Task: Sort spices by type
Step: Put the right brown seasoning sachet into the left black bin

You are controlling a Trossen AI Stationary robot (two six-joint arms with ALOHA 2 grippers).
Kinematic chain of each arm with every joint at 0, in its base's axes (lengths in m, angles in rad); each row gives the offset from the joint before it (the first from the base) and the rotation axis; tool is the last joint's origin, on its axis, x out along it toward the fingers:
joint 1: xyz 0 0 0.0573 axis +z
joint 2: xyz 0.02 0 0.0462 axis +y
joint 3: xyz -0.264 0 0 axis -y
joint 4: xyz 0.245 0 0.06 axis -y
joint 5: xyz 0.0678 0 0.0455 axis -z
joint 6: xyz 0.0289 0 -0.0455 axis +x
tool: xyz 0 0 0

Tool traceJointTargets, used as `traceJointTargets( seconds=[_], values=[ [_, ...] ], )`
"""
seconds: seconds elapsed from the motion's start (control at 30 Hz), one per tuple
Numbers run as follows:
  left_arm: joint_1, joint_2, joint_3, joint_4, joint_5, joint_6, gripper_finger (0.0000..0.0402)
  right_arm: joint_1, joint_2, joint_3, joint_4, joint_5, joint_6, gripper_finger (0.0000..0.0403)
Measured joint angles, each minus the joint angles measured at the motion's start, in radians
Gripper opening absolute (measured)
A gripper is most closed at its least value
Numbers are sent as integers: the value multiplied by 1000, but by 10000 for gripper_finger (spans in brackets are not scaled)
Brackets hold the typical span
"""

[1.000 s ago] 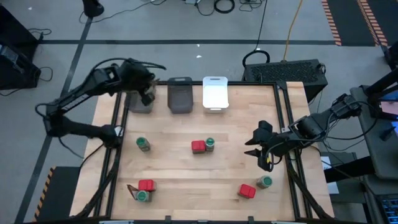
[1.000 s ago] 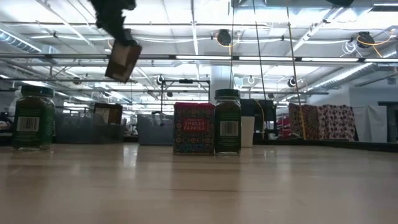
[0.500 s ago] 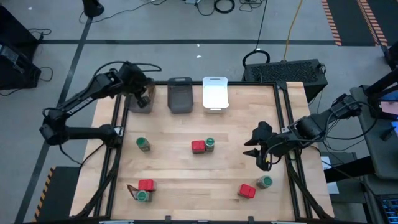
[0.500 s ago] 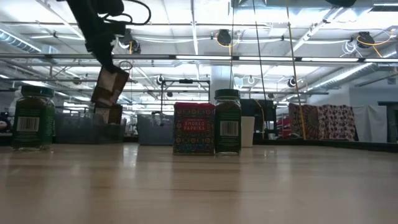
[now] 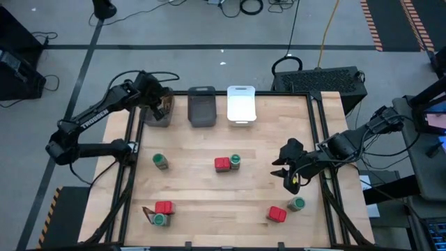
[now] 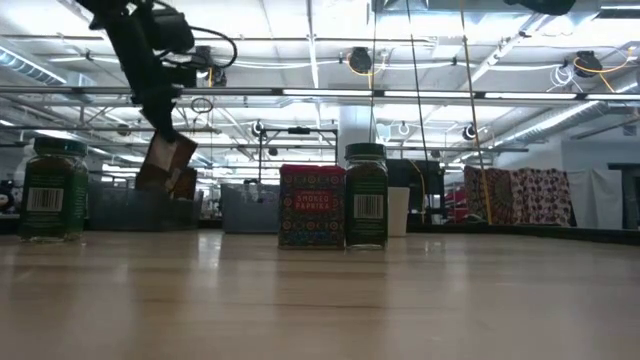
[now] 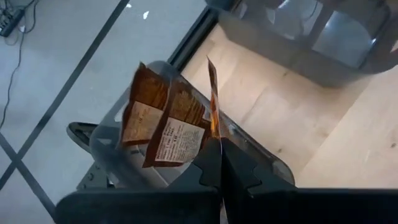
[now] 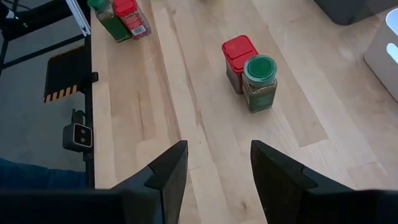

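Step in hand: depositing a flat brown packet (image 7: pixel 212 99) into the dark grey bin (image 5: pixel 157 111) at the far left corner of the table (image 5: pixel 209 195). The left gripper (image 5: pixel 164 106) hangs over that bin with its fingers pinched tight on the packet's upper edge; the left wrist view shows another brown packet (image 7: pixel 163 121) already lying inside. In the low view the held packet hangs tilted just above the bin's rim. The second dark grey bin (image 5: pixel 202 106) and the white bin (image 5: pixel 241 103) stand beside it along the far edge. The right gripper (image 5: pixel 284 174) waits above the right edge, fingers partly open and empty, facing a red tin (image 8: pixel 238 57) and green-lidded jar (image 8: pixel 259 81) that stand touching mid-table. Next move, as I judge it: lower slightly so the packet clears the rim, then release. Other tins and jars remain unsorted towards the near edge.
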Motion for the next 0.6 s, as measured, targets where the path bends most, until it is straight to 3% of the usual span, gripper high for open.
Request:
traceJointTargets(
  seconds=[0.6],
  values=[
    [72,-1,-155,169,78,22,0,0,15,0,5,-1,29,160]
  ],
)
